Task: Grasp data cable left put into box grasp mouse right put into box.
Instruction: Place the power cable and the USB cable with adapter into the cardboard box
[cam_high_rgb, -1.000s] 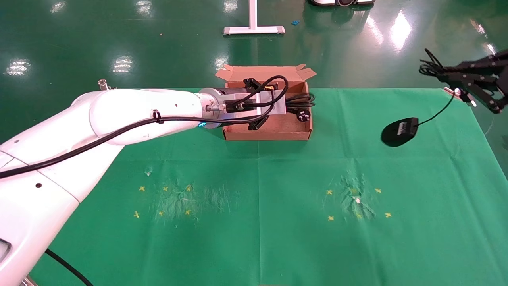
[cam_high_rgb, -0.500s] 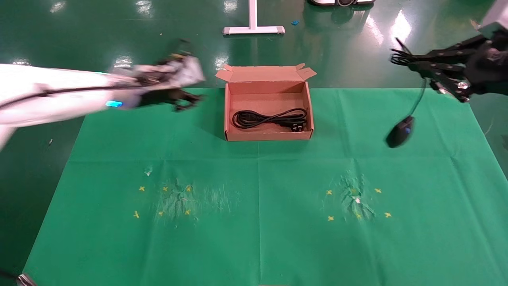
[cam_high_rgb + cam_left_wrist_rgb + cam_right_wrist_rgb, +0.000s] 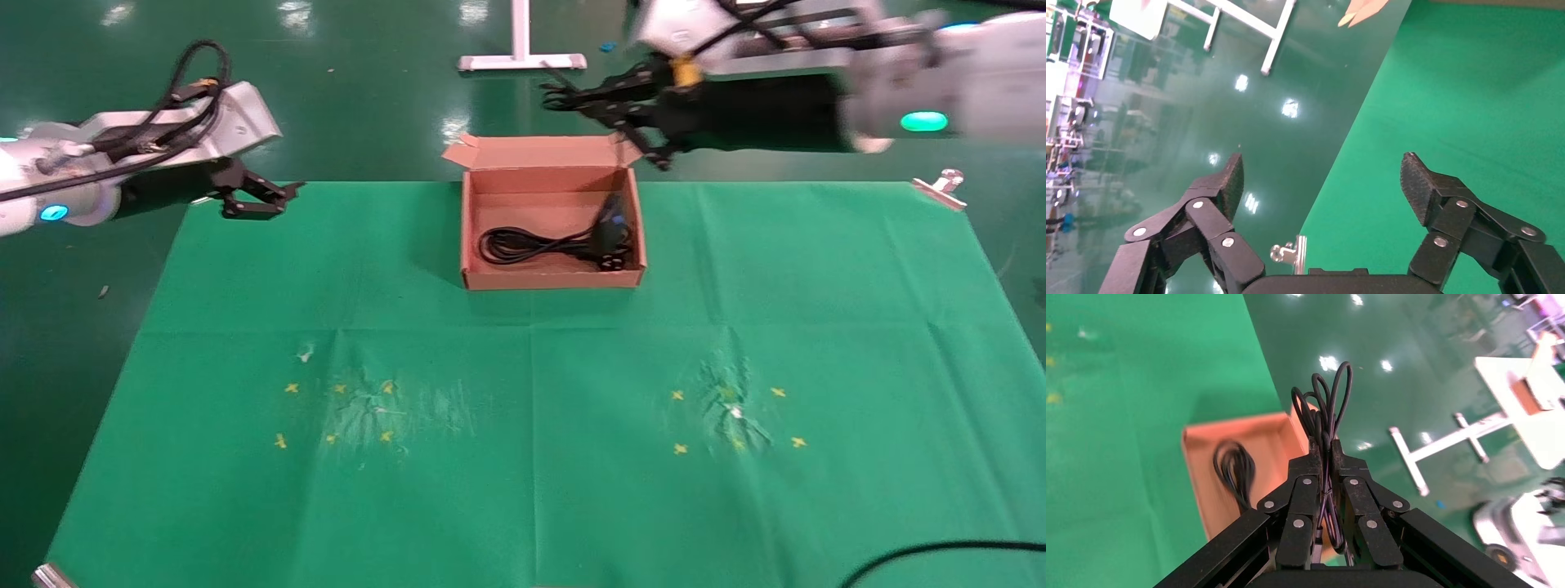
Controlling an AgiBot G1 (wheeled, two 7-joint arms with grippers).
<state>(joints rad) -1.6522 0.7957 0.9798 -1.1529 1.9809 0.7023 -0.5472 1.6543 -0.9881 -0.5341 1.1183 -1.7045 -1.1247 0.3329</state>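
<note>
The near part of the table [image 3: 531,490], covered in green cloth, carries only small yellow cross marks [image 3: 735,416] and scuffed patches. Farther back, near the table's far edge and about midway across, the box [image 3: 471,245] stands open, its small flaps raised along the far long edge. The data cable [image 3: 523,245] is seen lying coiled on the box floor, with its plug toward the right end. The mouse [image 3: 610,229] is seen hanging by its thin cord over the right end of the box, above the cable's plug; whether it touches the cable cannot be told.

The left hand [image 3: 255,198] is held at the table's far left corner, well apart from the box, with its fingers [image 3: 1228,177] spread wide and nothing between them. A metal clip [image 3: 1291,252] at the table edge is seen in the left wrist view.

The right hand [image 3: 609,110] is held above the far right corner of the box, beyond its flaps. Its fingers [image 3: 1306,487] are pressed together on a bunch of the mouse's cord loops [image 3: 1324,410], which stick out past the fingertips.
</note>
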